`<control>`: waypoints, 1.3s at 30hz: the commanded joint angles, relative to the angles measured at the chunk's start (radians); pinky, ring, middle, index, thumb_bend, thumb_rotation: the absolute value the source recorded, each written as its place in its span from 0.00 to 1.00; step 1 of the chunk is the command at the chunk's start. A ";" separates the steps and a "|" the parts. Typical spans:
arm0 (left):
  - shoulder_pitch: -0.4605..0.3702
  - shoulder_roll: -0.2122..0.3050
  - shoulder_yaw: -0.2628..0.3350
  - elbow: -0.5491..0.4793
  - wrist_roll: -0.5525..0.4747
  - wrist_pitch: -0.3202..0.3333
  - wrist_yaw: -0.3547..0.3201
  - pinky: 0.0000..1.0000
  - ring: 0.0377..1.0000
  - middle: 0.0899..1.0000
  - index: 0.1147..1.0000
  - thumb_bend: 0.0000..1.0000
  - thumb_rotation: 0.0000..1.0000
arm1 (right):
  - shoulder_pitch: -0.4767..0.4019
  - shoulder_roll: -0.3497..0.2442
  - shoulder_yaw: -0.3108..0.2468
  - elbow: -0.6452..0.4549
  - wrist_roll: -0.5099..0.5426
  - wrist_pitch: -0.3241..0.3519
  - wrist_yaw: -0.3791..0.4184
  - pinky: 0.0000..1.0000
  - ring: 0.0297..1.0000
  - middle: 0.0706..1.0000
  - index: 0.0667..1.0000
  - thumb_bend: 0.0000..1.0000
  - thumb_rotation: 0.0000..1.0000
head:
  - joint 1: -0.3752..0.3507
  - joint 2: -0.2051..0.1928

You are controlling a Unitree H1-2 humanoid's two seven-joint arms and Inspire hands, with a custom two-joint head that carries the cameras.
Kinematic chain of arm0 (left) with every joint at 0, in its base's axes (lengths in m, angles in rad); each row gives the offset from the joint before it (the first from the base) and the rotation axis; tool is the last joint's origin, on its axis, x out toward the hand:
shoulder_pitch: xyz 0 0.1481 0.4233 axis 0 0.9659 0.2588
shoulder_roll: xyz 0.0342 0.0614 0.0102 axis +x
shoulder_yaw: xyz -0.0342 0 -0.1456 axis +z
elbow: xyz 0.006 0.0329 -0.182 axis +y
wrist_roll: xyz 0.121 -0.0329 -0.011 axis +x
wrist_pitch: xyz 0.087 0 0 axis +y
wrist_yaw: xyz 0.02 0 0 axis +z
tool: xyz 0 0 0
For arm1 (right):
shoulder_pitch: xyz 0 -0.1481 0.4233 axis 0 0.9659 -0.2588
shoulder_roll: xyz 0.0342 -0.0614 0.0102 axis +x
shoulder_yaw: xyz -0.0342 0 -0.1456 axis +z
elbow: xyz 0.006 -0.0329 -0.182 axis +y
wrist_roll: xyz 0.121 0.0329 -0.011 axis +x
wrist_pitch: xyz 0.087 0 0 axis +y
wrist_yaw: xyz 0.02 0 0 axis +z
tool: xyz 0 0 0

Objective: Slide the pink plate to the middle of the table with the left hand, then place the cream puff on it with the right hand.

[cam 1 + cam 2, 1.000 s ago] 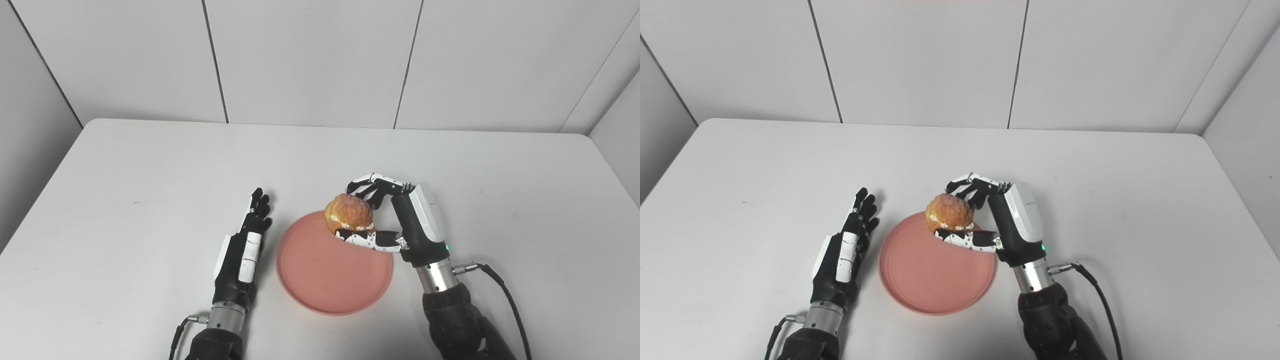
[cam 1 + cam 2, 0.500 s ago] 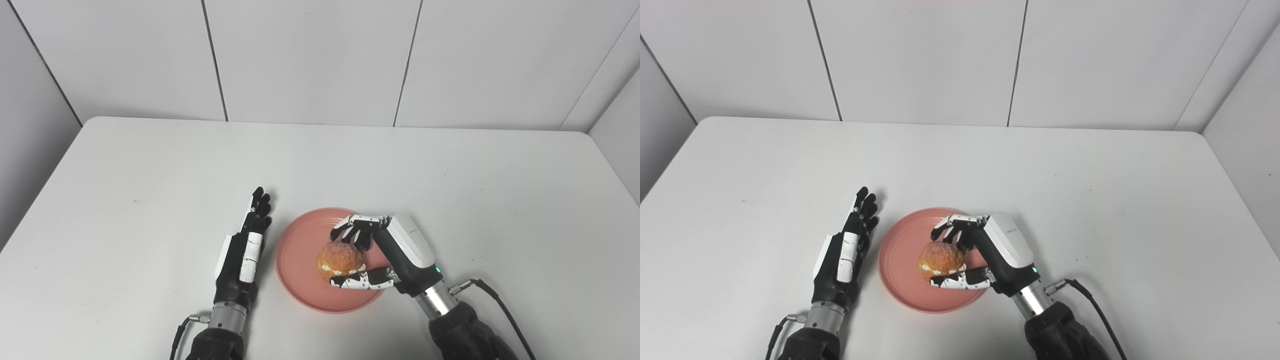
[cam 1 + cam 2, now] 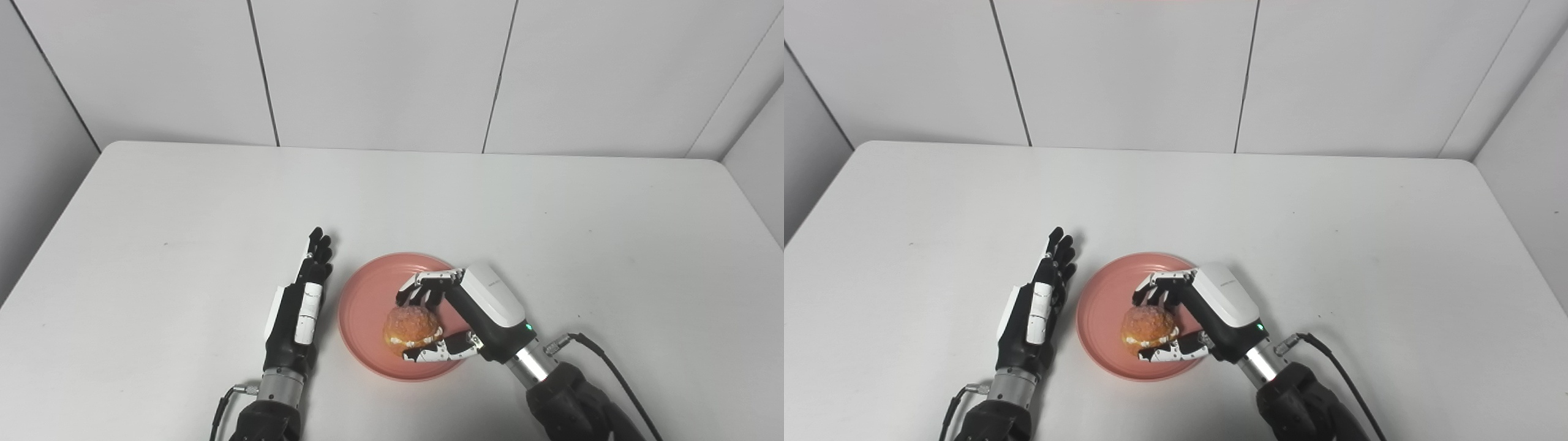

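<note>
The pink plate [image 3: 367,300] lies on the white table [image 3: 184,202], a little in front of its middle. A golden cream puff [image 3: 413,329] with a white cream seam sits low over the plate's middle, a little to the near side. Whether it rests on the plate I cannot tell. My right hand [image 3: 450,318] is curled around it. Its fingers [image 3: 422,286] arch over the far side and the thumb [image 3: 440,353] lies under the near edge. My left hand [image 3: 300,300] lies open on its edge on the table, fingers pointing away, just left of the plate and apart from its rim.
A black cable [image 3: 612,373] trails from my right wrist over the table at the lower right. Grey panel walls [image 3: 380,67] close off the back and both sides of the table.
My right hand has carried the cream puff down and toward me, from above the plate's far rim to low over its middle, a little to the near side. The left hand has stayed still.
</note>
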 commanded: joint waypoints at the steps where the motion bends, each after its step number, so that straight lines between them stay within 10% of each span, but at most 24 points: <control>1: 0.006 -0.008 -0.015 -0.013 0.004 0.011 -0.011 1.00 1.00 1.00 1.00 0.77 1.00 | -0.027 -0.002 -0.013 -0.031 0.002 -0.045 -0.031 0.44 0.46 0.43 0.48 0.52 0.00 | 0.001 0.001; 6: 0.005 -0.012 -0.014 -0.013 0.005 0.011 -0.006 1.00 1.00 1.00 1.00 0.77 1.00 | -0.037 -0.021 0.010 -0.020 0.019 -0.059 -0.068 0.52 0.56 0.44 0.48 0.52 0.00 | 0.001 0.001; 8: 0.006 -0.012 -0.015 -0.014 0.004 0.009 -0.007 1.00 1.00 1.00 1.00 0.76 1.00 | -0.037 -0.024 0.008 -0.022 0.010 -0.058 -0.068 0.56 0.63 0.63 0.47 0.50 0.11 | 0.001 0.001; 12: 0.006 -0.011 -0.016 -0.016 0.003 0.014 -0.010 1.00 1.00 1.00 1.00 0.77 1.00 | -0.033 -0.024 0.000 -0.035 0.010 -0.049 -0.053 0.58 0.66 0.69 0.46 0.50 0.14 | 0.001 0.003; 19: 0.007 -0.010 -0.014 -0.011 0.002 0.006 -0.009 1.00 1.00 1.00 1.00 0.76 1.00 | -0.031 -0.027 -0.006 -0.042 0.012 -0.039 -0.038 0.59 0.67 0.71 0.46 0.50 0.15 | 0.001 0.003; 23: 0.004 -0.011 -0.015 -0.007 0.000 -0.004 -0.010 1.00 1.00 1.00 1.00 0.77 1.00 | -0.029 -0.029 -0.011 -0.051 0.015 -0.033 -0.026 0.60 0.69 0.72 0.70 0.55 0.23 | 0.001 0.003; 39: 0.004 -0.013 -0.013 -0.008 0.013 -0.002 -0.006 1.00 1.00 1.00 1.00 0.77 1.00 | -0.023 -0.056 -0.011 -0.087 0.067 -0.056 -0.007 0.65 0.73 0.77 0.78 0.61 0.41 | 0.002 0.002</control>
